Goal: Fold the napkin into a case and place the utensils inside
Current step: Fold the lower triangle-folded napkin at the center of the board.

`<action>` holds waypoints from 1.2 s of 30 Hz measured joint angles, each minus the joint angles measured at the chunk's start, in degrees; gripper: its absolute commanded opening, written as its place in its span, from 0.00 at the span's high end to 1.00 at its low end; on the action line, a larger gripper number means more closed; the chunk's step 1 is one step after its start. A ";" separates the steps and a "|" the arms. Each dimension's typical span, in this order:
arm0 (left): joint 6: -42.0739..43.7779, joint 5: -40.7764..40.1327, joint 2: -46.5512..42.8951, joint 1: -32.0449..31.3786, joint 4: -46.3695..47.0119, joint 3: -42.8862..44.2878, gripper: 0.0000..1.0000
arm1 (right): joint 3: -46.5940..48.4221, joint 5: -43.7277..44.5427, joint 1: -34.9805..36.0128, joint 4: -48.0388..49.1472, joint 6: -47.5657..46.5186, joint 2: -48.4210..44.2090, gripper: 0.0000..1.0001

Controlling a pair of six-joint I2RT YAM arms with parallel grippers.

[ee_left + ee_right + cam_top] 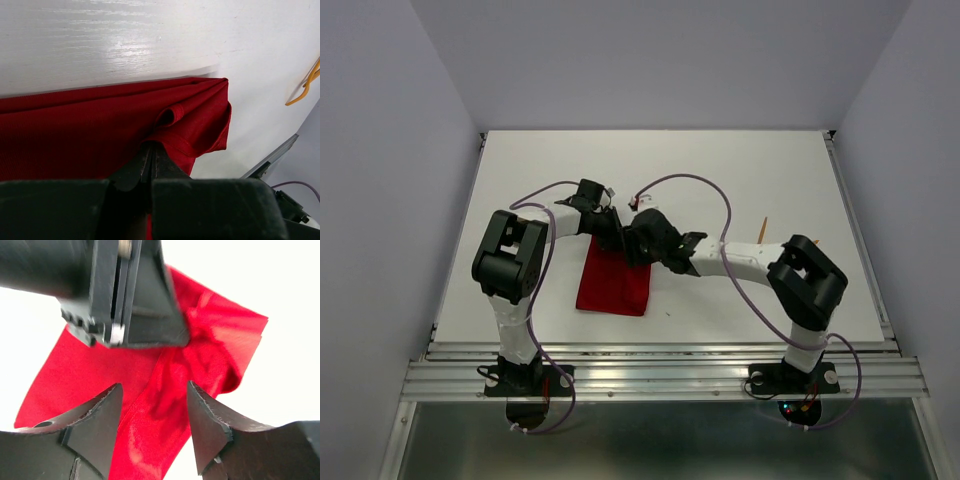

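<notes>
Resting on white table (720, 170), folded red napkin (613, 285), pale lavender walls (380, 150) around

Top camera looks down from behind; close wrist cameras share the napkin (75, 125).

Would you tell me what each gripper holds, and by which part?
The left gripper pinches the napkin by a bunched fold near its end; the right gripper is open, holding nothing.

Bright, even light. Glare streaks the table (125, 45); soft shadow borders the napkin (75, 130). Right wrist view overexposed, blurred.
</notes>
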 measured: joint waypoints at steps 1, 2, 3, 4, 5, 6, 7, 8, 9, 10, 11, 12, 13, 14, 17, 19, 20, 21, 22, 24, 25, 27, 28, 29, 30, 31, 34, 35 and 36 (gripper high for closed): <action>0.00 0.00 0.02 0.00 0.00 0.00 0.93 | -0.24 -0.04 -0.42 0.22 0.02 -1.07 0.43; 0.00 0.00 0.02 0.00 0.00 0.00 0.93 | -1.03 -0.24 -1.46 0.96 0.35 -3.26 0.46; 0.00 0.00 0.02 0.00 0.00 0.02 0.93 | -1.46 -0.35 -2.34 1.33 0.55 -4.46 0.49; 0.00 0.00 0.02 0.00 0.00 0.02 0.93 | -1.99 -0.57 -3.15 1.86 0.74 -5.49 0.58; 0.02 0.00 0.02 0.00 -0.02 0.02 0.93 | -2.97 -0.90 -5.14 2.84 1.29 -7.41 0.64; 0.02 0.00 0.02 0.00 -0.04 0.07 0.93 | -3.48 -1.07 -6.25 3.45 1.75 -8.17 0.69; 0.02 0.00 0.07 0.00 -0.13 0.13 0.93 | -4.04 -1.64 -7.93 4.04 2.12 -8.90 0.77; 0.02 -0.02 0.11 0.00 -0.26 0.26 0.93 | -4.44 -2.19 -9.55 4.48 2.56 -9.16 0.81; 0.02 0.00 0.20 0.00 -0.28 0.39 0.93 | -4.63 -2.84 -10.91 4.76 3.13 -9.14 0.83; 0.02 0.00 0.26 0.00 -0.31 0.46 0.93 | -4.66 -3.39 -12.11 4.81 3.30 -8.90 0.86; 0.04 -0.02 0.28 0.00 -0.37 0.55 0.93 | -4.66 -4.22 -13.20 5.01 3.63 -8.41 0.86; 0.04 -0.04 0.31 0.00 -0.42 0.61 0.93 | -4.66 -4.76 -13.97 5.14 3.76 -7.91 0.87; 0.04 -0.13 0.31 0.00 -0.44 0.66 0.93 | -4.63 -5.35 -14.56 5.11 3.87 -7.26 0.87; 0.07 -0.17 0.31 0.00 -0.46 0.68 0.93 | -4.59 -6.19 -14.82 5.11 3.89 -6.25 0.87; 0.09 -0.35 0.37 0.00 -0.76 0.94 0.93 | -3.80 -8.13 -14.53 5.14 3.87 -3.32 0.89; 0.11 -0.48 0.63 0.00 -1.14 1.44 0.93 | -3.30 -10.03 -14.29 5.11 3.85 -1.27 0.90; 0.11 -0.46 0.87 0.00 -1.38 1.84 0.93 | -3.28 -10.95 -14.29 5.09 3.87 -0.39 0.90; 0.13 -0.48 0.98 0.00 -1.40 2.08 0.93 | -3.28 -11.72 -14.27 5.07 3.87 0.22 0.90; 0.22 -0.63 1.11 0.00 -1.53 2.29 0.93 | -3.28 -12.00 -14.23 5.05 3.93 0.55 0.90; 0.28 -0.81 1.25 0.00 -1.84 2.62 0.93 | -3.28 -12.79 -14.21 5.05 4.28 1.05 0.90; 0.31 -0.83 1.36 0.00 -1.88 2.73 0.93 | -3.28 -12.98 -14.21 5.09 4.35 1.05 0.90; 0.33 -0.81 1.44 0.00 -1.97 2.84 0.93 | -3.30 -13.27 -14.21 5.46 4.61 1.05 0.90; 0.35 -0.81 1.46 0.00 -2.03 2.91 0.93 | -3.32 -13.31 -14.21 5.53 4.74 1.05 0.90; 0.37 -0.81 1.46 0.00 -2.03 2.91 0.93 | -3.52 -13.20 -14.21 5.73 5.07 1.03 0.89; 0.39 -0.83 1.46 0.00 -2.03 2.91 0.93 | -3.63 -13.07 -14.21 5.92 5.22 1.01 0.89; 0.42 -0.81 1.46 0.00 -2.01 2.91 0.93 | -4.09 -12.61 -14.21 6.49 5.60 0.90 0.88; 0.44 -0.81 1.46 0.00 -2.01 2.91 0.93 | -6.62 -10.38 -14.21 7.85 6.58 -0.66 0.86; 0.44 -0.81 1.46 0.00 -2.01 2.91 0.93 | -7.45 -9.66 -14.21 7.93 6.73 -1.27 0.86; 0.44 -0.81 1.46 0.00 -2.01 2.91 0.93 | -8.13 -8.74 -14.21 7.93 6.88 -1.81 0.86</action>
